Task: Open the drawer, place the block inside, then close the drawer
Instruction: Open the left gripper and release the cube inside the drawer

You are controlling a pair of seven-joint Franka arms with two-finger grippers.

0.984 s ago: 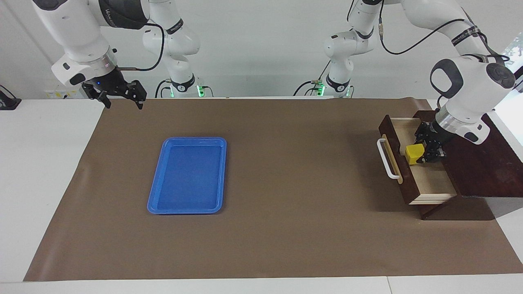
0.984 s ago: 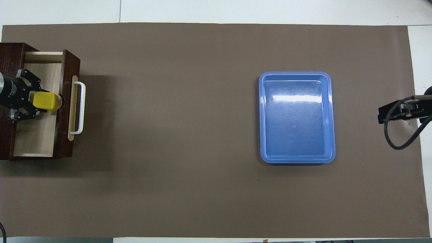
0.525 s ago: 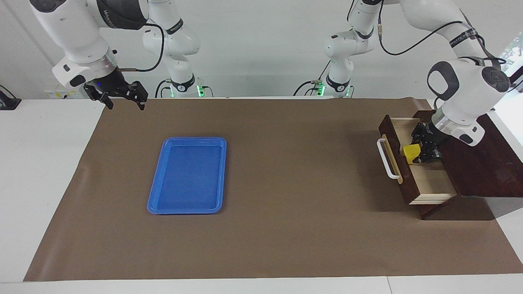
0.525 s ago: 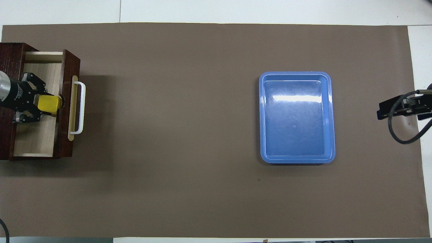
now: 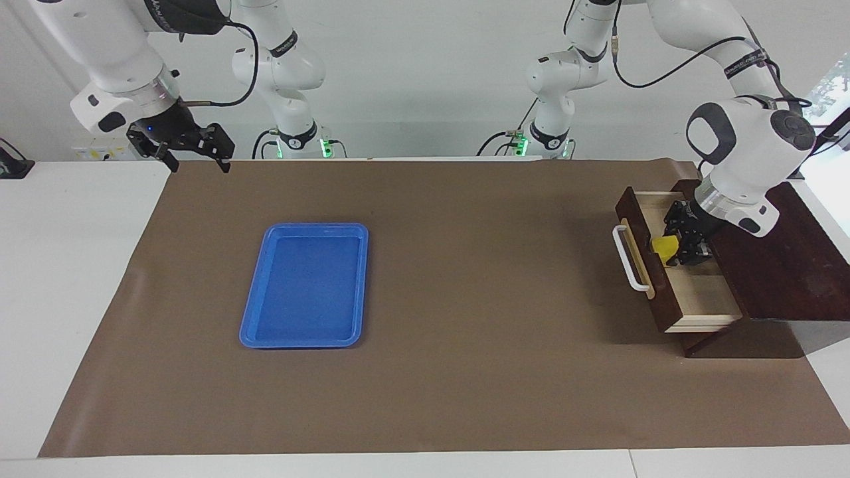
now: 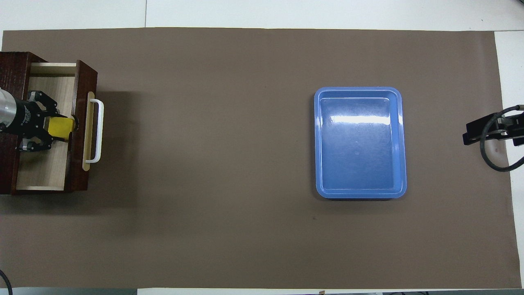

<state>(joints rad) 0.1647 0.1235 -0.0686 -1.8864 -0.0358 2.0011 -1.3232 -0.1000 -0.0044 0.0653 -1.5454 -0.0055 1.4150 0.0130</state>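
Observation:
The dark brown box (image 5: 790, 265) stands at the left arm's end of the table, and its drawer (image 5: 704, 292) is pulled out, showing pale wood and a white bar handle (image 5: 624, 259). The yellow block (image 5: 664, 247) is low inside the drawer, close against the inner side of the drawer front and partly hidden by it. My left gripper (image 5: 676, 251) reaches down into the drawer and is around the block. In the overhead view, the block (image 6: 60, 126) sits at the tip of the left gripper (image 6: 57, 127). My right gripper (image 5: 199, 166) hangs open and holds nothing, over the mat's edge at the right arm's end.
A flat blue tray (image 5: 305, 285) with nothing in it lies on the brown mat (image 5: 465, 372), toward the right arm's end. The drawer's handle sticks out toward the middle of the table. A black cable (image 6: 497, 164) loops from the right arm's wrist.
My left gripper has sunk lower into the drawer with the block, which now shows less above the drawer front. The right arm has lifted a little and drifted outward.

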